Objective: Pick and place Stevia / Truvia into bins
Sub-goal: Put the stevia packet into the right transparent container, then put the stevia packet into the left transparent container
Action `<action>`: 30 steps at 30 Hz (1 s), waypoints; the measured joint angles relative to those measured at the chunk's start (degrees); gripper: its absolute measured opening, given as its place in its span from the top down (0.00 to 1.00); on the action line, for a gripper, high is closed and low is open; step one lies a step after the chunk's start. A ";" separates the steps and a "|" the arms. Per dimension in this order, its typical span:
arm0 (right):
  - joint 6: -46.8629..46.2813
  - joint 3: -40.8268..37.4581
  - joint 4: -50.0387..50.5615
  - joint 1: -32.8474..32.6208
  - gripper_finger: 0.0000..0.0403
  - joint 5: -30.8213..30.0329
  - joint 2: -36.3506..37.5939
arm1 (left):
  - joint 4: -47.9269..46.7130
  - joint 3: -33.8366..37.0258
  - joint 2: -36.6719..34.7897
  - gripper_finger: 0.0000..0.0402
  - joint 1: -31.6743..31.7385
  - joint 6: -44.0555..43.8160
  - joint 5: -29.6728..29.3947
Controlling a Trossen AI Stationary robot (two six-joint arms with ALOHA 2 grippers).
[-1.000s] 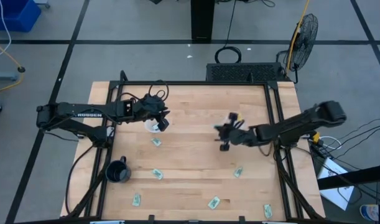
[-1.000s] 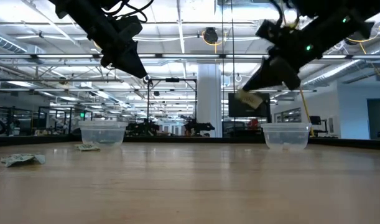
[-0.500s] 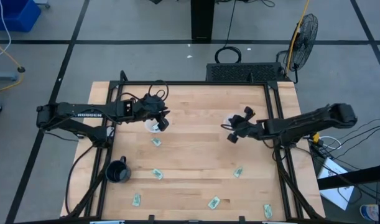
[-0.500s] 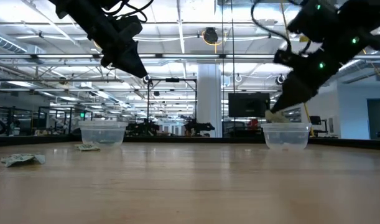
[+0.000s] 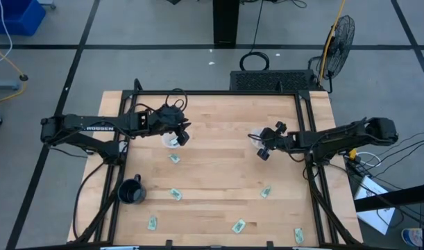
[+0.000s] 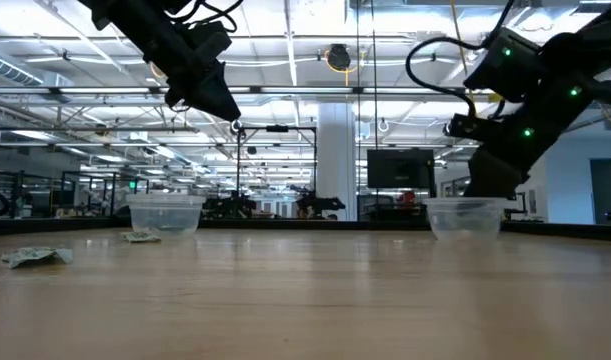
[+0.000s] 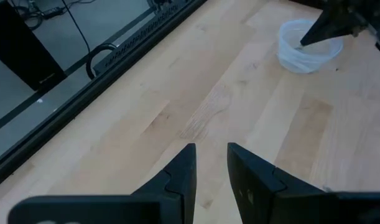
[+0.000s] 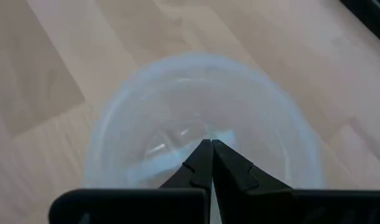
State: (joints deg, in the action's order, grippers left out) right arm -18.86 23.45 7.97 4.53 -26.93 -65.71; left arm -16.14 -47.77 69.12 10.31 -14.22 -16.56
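Two clear cups stand on the wooden table: the left cup (image 5: 170, 141) (image 6: 166, 213) and the right cup (image 5: 255, 137) (image 6: 465, 217) (image 8: 202, 130). My right gripper (image 5: 261, 144) (image 6: 482, 188) (image 8: 208, 147) points down into the right cup, fingers shut. A pale scrap (image 8: 225, 134) beside its tips looks like the Stevia packet. My left gripper (image 5: 182, 137) (image 6: 228, 112) (image 7: 209, 152) hangs above the left cup, open and empty. Several pale green packets lie flat on the table, such as one (image 5: 174, 158) near the left cup and another (image 5: 266, 192). My right gripper comes from above, slanting down into the right cup's mouth, with its fingers shut together. The fingertips (image 8: 201, 152) hide the place of contact, and only a pale bit of packet (image 8: 225, 134) shows beside them, so which part it has cannot be told.
A black mug (image 5: 132, 192) stands near the table's left edge. More packets lie along the near side (image 5: 151, 223) (image 5: 239, 226) (image 5: 298, 236) and mid-table (image 5: 175, 194). Two packets show low at the left (image 6: 35, 256) (image 6: 140, 237). Bare wood lies between the two cups.
My right gripper has carried the packet toward the right cup and down, from well above the table until its shut tips sit in the cup's mouth. The packet, which hung plainly below the fingers, is now mostly hidden. My left arm has kept still.
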 joint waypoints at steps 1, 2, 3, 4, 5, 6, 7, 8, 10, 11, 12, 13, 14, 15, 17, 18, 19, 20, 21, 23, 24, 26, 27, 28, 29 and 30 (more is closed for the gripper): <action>-0.01 -0.41 -0.10 0.22 1.00 -0.04 0.00 | 0.06 0.00 0.00 0.76 0.00 0.00 0.00; -0.01 -0.84 -0.39 0.43 1.00 -0.06 0.00 | 0.15 0.01 0.00 0.76 0.00 -0.02 0.00; -0.03 -1.17 -0.93 0.66 0.99 -0.03 0.00 | 0.16 0.01 0.00 0.76 0.00 -0.02 0.00; 0.01 -1.47 -1.77 0.75 0.98 -0.01 0.00 | 0.15 0.00 0.00 0.76 0.00 -0.02 0.00; 0.02 -1.76 -3.02 0.79 0.97 0.02 0.00 | 0.15 0.00 0.00 0.76 0.00 -0.04 0.00; 0.38 -1.91 -4.25 0.82 0.95 0.03 0.00 | 0.17 0.01 0.00 0.76 0.00 -0.04 -0.02; 1.08 -2.02 -5.23 0.80 0.93 0.08 0.00 | 0.17 0.02 0.00 0.76 0.00 -0.04 -0.01; 1.69 -2.05 -5.95 0.79 0.91 0.14 0.00 | 0.17 0.01 0.00 0.76 0.00 -0.06 -0.02; 2.54 -2.07 -7.38 0.77 0.87 0.14 0.00 | 0.17 0.00 0.00 0.76 0.00 -0.08 0.00; 3.23 -2.07 -7.95 0.77 0.85 0.14 0.00 | 0.17 0.00 0.00 0.76 0.00 -0.08 0.02; 3.76 -2.07 -8.50 0.77 0.83 0.15 0.00 | 0.13 0.00 0.00 0.76 0.00 -0.14 0.14; 4.22 -2.09 -9.26 0.77 0.81 0.16 0.00 | 0.03 0.00 0.00 0.76 0.00 -0.21 0.68; 4.61 -2.09 -10.36 0.75 0.80 0.18 0.00 | -0.16 0.00 0.00 0.76 0.00 0.03 1.60; 4.88 -2.09 -11.69 0.60 0.79 0.17 0.04 | -0.27 0.00 0.00 0.76 0.00 0.42 2.70; 5.01 -1.98 -14.28 0.18 0.77 0.19 0.47 | -0.38 0.00 0.00 0.76 -0.11 1.92 6.64; 5.22 -1.95 -15.85 -0.09 0.77 0.21 0.81 | -0.40 0.00 0.00 0.76 -0.34 2.80 8.74; 5.86 -1.91 -17.28 -0.42 0.77 0.21 1.32 | -0.42 0.00 0.00 0.76 -0.68 3.76 11.03; 6.69 -1.87 -18.67 -0.82 0.77 0.26 1.83 | -0.44 0.00 0.00 0.76 -1.20 4.75 12.73; 7.57 -1.87 -20.06 -1.23 0.77 0.80 2.35 | -0.48 0.00 0.00 0.76 -1.87 5.38 14.07; 8.66 -1.85 -22.28 -1.97 0.78 3.56 3.54 | -0.69 0.00 0.00 0.76 -3.58 5.39 15.13; 9.05 -1.85 -23.63 -2.35 0.78 5.04 4.02 | -1.14 0.00 0.00 0.76 -4.68 4.81 15.10; 9.10 -1.85 -25.83 -3.11 0.79 7.79 4.97 | -2.77 0.00 0.00 0.76 -7.31 3.94 15.08; 9.13 -1.85 -26.67 -3.49 0.79 8.98 5.38 | -3.75 0.00 0.00 0.76 -8.75 3.10 15.10; 9.14 -1.83 -27.27 -3.84 0.79 10.01 5.68 | -4.92 0.00 0.00 0.76 -10.15 1.85 15.11; 9.12 -1.83 -27.57 -4.08 0.80 10.96 5.96 | -6.09 0.00 0.11 0.76 -11.62 0.31 15.09; 9.12 -1.83 -27.55 -4.31 0.80 11.82 6.16 | -6.96 0.00 0.62 0.76 -13.17 -1.48 15.06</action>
State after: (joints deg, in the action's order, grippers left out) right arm -9.74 21.63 -19.58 0.22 -15.11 -59.55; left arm -23.09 -47.77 69.75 -2.86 -15.71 -1.50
